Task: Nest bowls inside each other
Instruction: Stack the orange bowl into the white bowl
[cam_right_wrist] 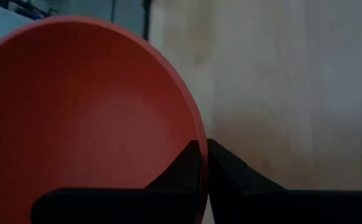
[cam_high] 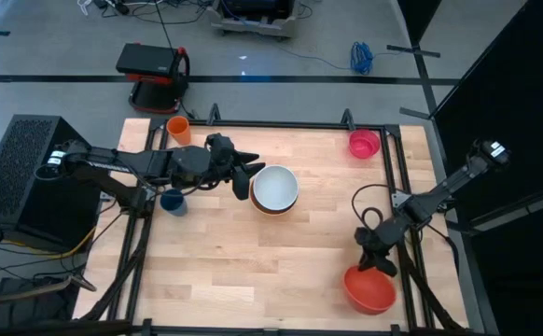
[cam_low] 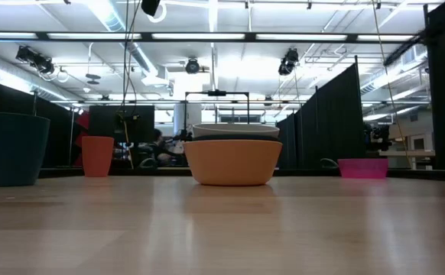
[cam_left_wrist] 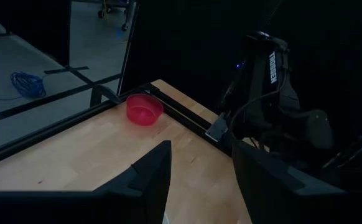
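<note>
I see a grey floor (cam_high: 346, 37) with a blue cable (cam_high: 361, 57), black partitions (cam_low: 326, 122), and bright ceiling lights (cam_low: 215, 37).

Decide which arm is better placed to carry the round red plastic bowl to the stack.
Right. The right gripper is shut on the round red plastic bowl's rim; the left gripper hovers beside the white-in-orange stack.

My desk (cam_high: 253, 271) is pale wood, smooth with a soft sheen. The red bowl (cam_right_wrist: 75, 118) in my right claw (cam_right_wrist: 204, 163) looks like smooth, matt plastic. The white bowl (cam_high: 275, 187) and the orange bowl (cam_low: 232, 162) look like plain plastic too. My fingers (cam_left_wrist: 147, 180) are dark and matt.
</note>
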You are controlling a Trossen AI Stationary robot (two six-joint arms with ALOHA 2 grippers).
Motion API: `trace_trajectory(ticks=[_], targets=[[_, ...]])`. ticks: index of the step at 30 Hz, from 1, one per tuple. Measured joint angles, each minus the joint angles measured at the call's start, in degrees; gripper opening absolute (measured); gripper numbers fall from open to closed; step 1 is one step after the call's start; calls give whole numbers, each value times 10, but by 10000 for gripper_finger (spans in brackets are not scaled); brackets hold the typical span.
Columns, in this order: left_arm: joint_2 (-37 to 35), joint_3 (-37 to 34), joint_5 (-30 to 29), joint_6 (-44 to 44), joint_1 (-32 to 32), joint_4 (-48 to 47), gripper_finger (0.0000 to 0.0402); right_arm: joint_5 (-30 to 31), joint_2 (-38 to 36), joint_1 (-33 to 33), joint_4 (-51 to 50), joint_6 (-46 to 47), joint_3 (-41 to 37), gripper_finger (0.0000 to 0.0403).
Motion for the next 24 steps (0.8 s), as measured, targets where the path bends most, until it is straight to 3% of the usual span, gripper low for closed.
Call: trace_trajectory(ticks=[12, 24], targets=[[0, 0, 0, -1, 0, 2, 158, 63, -21, -116, -3, -148, 99, 0], [0, 1, 0, 14, 0, 22, 158, 132, -20, -239, -76, -283, 168, 0]])
